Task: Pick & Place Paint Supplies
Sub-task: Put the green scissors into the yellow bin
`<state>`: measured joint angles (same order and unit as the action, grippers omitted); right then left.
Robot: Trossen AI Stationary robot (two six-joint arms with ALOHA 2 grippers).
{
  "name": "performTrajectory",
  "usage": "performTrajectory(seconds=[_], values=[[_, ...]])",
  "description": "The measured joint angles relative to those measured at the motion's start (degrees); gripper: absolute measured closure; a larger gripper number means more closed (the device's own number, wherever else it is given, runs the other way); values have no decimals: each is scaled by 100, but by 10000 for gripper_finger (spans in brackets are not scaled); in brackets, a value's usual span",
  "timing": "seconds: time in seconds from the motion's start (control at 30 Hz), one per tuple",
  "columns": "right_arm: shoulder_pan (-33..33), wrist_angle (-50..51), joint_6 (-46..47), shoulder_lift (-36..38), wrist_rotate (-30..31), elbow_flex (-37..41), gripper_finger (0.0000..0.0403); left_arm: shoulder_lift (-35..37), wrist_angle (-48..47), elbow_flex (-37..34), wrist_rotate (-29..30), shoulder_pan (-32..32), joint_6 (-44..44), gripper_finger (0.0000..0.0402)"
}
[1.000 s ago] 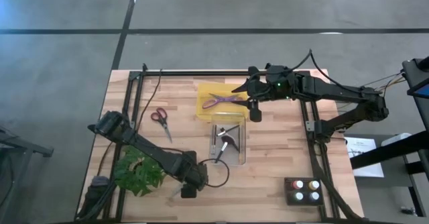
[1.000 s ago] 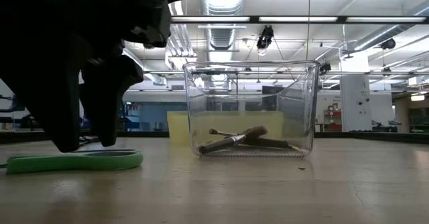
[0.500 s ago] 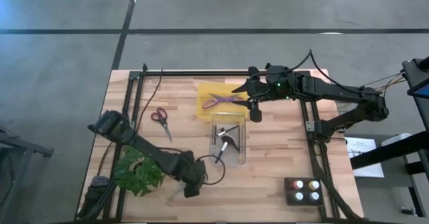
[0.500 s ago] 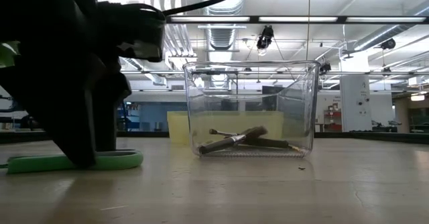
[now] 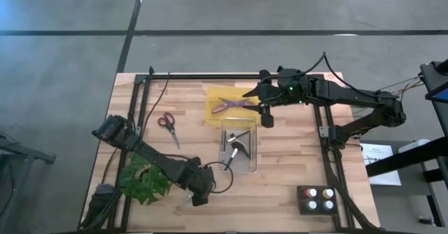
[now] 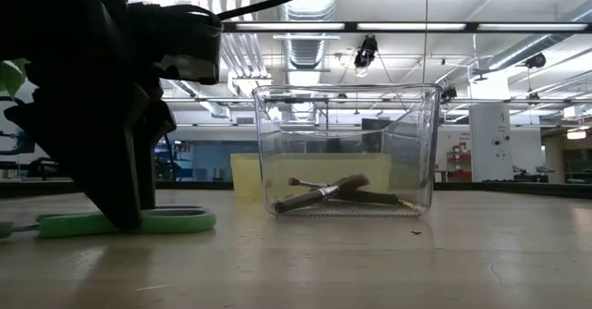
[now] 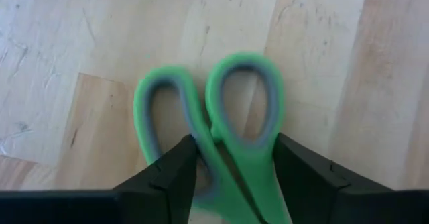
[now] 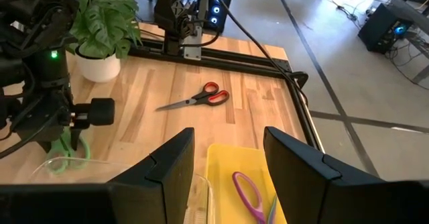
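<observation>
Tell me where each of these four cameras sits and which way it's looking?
High: overhead, straight down on table, both arms.
Low: table height, clear box, left arm beside it.
Left wrist: left gripper around green scissors.
Right wrist: right gripper open over yellow tray; red scissors beyond.
Shared: green scissors, low and left wrist.

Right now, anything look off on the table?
Nothing spilled or damaged. The red scissors lie loose on the bare wood, away from the yellow tray. The left gripper straddles the green scissors; the right gripper hangs over the tray.
</observation>
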<state>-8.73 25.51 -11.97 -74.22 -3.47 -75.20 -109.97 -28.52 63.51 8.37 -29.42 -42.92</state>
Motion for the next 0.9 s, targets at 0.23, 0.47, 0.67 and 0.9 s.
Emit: performTrajectory(seconds=[0.23,0.47,0.67,0.9], values=[[0,10,44,0,-2,0,225,-17,-67,37,-18,-16,114,227],[16,18,83,0,-33,0,225,-11,-56,-9,-199,-72,512,225],[26,18,94,0,-137,0,225,-15,-66,-12,-172,-85,696,245],[26,16,91,0,-141,0,225,-15,-80,-12,-89,-94,829,262]])
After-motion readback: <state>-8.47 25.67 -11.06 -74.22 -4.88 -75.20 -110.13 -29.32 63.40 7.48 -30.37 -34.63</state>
